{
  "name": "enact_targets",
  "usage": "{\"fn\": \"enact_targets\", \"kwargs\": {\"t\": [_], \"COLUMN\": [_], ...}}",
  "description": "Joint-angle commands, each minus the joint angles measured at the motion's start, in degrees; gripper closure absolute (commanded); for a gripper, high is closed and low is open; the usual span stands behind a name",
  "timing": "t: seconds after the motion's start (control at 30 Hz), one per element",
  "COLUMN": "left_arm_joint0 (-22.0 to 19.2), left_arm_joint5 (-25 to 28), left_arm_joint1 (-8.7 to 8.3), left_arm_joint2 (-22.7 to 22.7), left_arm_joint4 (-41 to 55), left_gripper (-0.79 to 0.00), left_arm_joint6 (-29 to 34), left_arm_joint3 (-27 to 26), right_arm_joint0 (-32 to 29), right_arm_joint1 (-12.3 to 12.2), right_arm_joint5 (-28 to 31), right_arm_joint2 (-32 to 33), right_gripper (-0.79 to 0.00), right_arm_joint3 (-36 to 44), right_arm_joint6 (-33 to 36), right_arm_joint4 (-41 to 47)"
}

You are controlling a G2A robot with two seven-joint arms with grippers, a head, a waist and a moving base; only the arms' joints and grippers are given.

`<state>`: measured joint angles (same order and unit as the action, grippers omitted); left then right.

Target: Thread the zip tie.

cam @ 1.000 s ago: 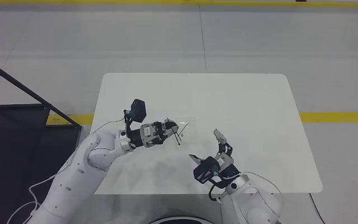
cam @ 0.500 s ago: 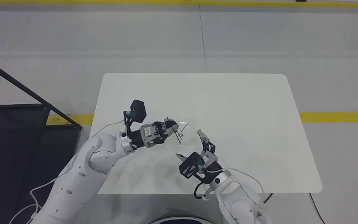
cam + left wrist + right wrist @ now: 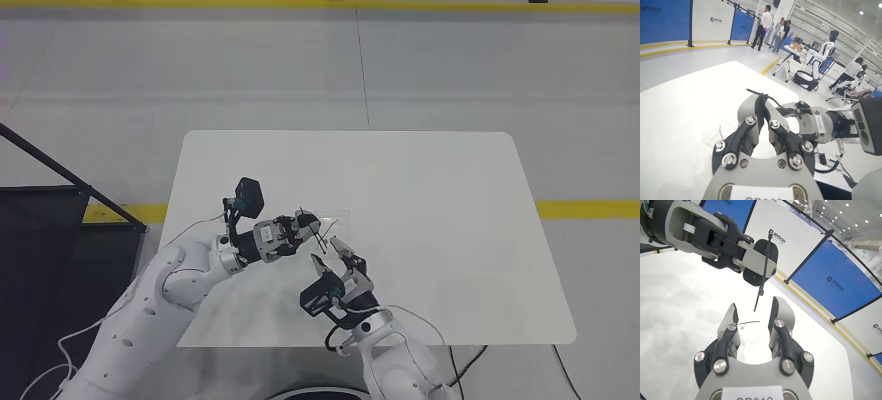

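Observation:
My left gripper (image 3: 762,106) is shut on a black zip tie (image 3: 772,99) and holds it above the white table (image 3: 450,200). The zip tie (image 3: 764,266) hangs across the left gripper's pads (image 3: 762,255), and its pointed end reaches down between my right gripper's fingers. My right gripper (image 3: 754,313) stands open, with nothing touching its pads. In the top view the left gripper (image 3: 305,227) and the right gripper (image 3: 331,255) are close together near the table's middle front, with the zip tie (image 3: 316,240) between them.
A second thin black zip tie (image 3: 750,322) lies flat on the table below the grippers, on a clear plastic sheet (image 3: 711,133). A black panel (image 3: 40,240) stands left of the table. The table's right half is bare.
My right gripper has moved left and forward across the table's front until it stands just below the held zip tie. The left arm has kept still.

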<state>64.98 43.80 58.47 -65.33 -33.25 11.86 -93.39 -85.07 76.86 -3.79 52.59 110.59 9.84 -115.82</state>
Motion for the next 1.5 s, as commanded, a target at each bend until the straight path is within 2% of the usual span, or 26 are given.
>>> {"fn": "enact_targets", "kwargs": {"t": [0.0,0.13,0.5,0.6,0.7,0.73,1.07,1.13,1.2,1.27,1.47], "left_arm_joint0": [0.0,0.0,0.2,0.4,0.4,0.5,0.6,0.7,0.6,0.6,0.9], "left_arm_joint5": [0.0,0.0,0.7,0.9,0.9,0.9,1.1,1.1,1.2,1.2,1.7], "left_arm_joint1": [0.04,0.15,0.39,0.44,0.50,0.53,0.72,0.77,0.80,0.81,0.75], "left_arm_joint2": [0.0,0.0,-0.3,-0.4,-0.5,-0.5,-0.7,-0.7,-0.8,-0.9,-1.5], "left_arm_joint4": [0.0,-0.3,-1.0,-1.0,-1.0,-1.0,-0.9,-0.5,-0.2,-0.1,0.3], "left_gripper": [0.000,0.000,0.000,0.000,0.000,0.000,0.000,-0.357,-0.551,-0.699,-0.785], "left_arm_joint6": [0.1,0.3,-0.1,-0.1,-0.2,-0.2,-0.1,-0.1,0.1,0.4,1.1], "left_arm_joint3": [0.0,0.1,0.3,0.5,0.5,0.5,0.6,0.7,0.7,0.8,1.3], "right_arm_joint0": [0.5,1.6,2.3,2.3,2.2,2.2,2.0,1.9,1.8,1.6,1.1], "right_arm_joint1": [0.2,0.7,1.6,1.7,1.8,1.9,2.2,2.3,2.3,2.4,2.3], "right_arm_joint5": [-0.6,-1.4,-4.4,-4.6,-4.7,-4.7,-4.3,-4.1,-4.0,-3.7,-1.7], "right_arm_joint2": [-0.6,-1.4,-2.1,-2.1,-2.0,-2.0,-1.6,-1.4,-1.0,-0.6,1.5], "right_gripper": [-0.382,-0.363,-0.215,-0.157,-0.055,0.000,0.000,0.000,0.000,0.000,0.000], "right_arm_joint3": [-0.4,-1.1,-1.9,-2.0,-2.0,-2.0,-1.8,-1.6,-1.4,-1.2,-0.3], "right_arm_joint6": [0.3,1.2,1.5,1.5,1.5,1.5,1.7,1.7,1.6,1.4,0.9], "right_arm_joint4": [-0.1,-0.2,-0.7,-1.0,-1.2,-1.3,-1.6,-1.4,-0.8,0.4,4.5]}}
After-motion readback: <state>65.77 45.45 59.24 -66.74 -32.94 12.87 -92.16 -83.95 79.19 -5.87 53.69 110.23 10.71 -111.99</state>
